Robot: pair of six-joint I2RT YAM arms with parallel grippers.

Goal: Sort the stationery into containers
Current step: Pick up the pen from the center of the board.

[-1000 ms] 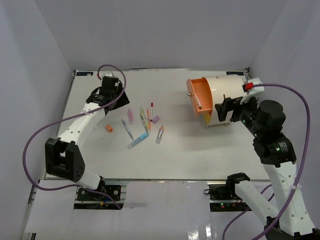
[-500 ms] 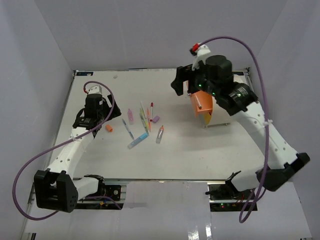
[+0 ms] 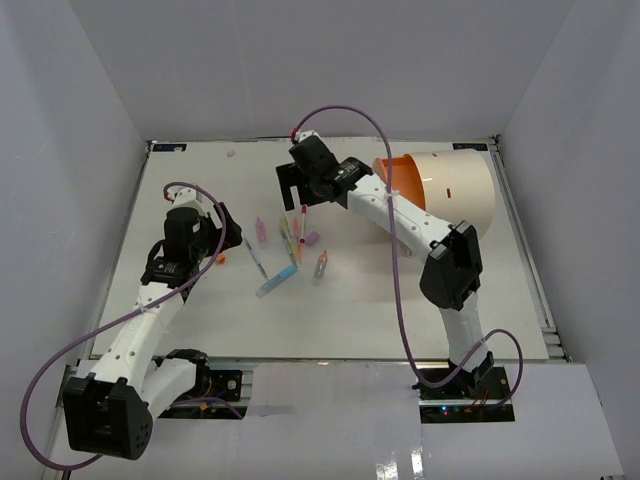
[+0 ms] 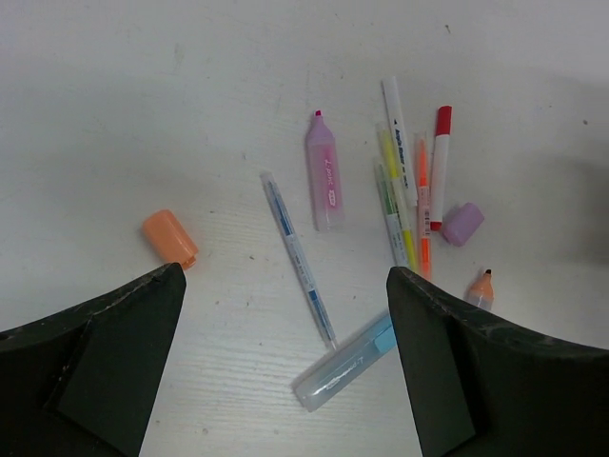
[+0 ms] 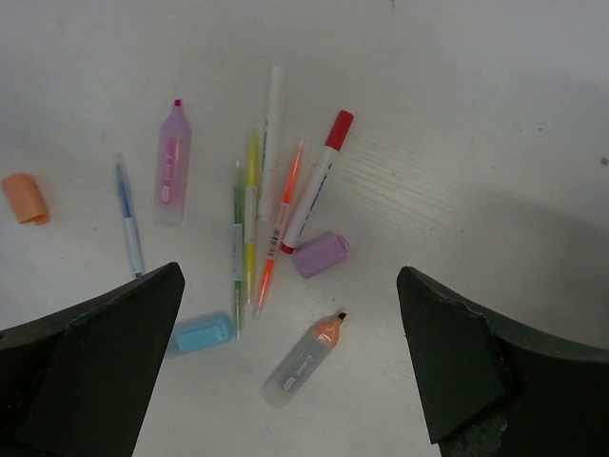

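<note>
Both arms hang above the same heap of stationery in the middle of the white table (image 3: 400,320), so I judge the step in hand is to choose 1 piece each and come down on it. The left gripper (image 4: 278,281) has its jaws spread wide with nothing between them, and the right gripper (image 5: 290,276) is also wide and carries nothing. The pieces lie flat and are not yet sorted. The large cream-white cylindrical drum with the orange round face (image 3: 450,185) lies on its side at the far right of the table, well apart from the heap. To do this well, each arm should take from its own side, because the 2 wrists are near each other. For the left arm, the small orange plastic cap (image 4: 169,238) lies alone, apart from the rest, and the thin blue pen (image 4: 298,257) is also free on both sides. For the right arm, the white marker with the red cap (image 5: 316,181) or the lilac plastic cap (image 5: 321,255) seems easiest. The yellow and green thin pens (image 5: 249,219) touch each other, so they are better left for later. The jaws should close across the narrow body, near its middle, and come down straight so that the neighbours are not pushed. Where the drum takes the pieces I cannot tell, since the right arm hides part of its face.
</note>
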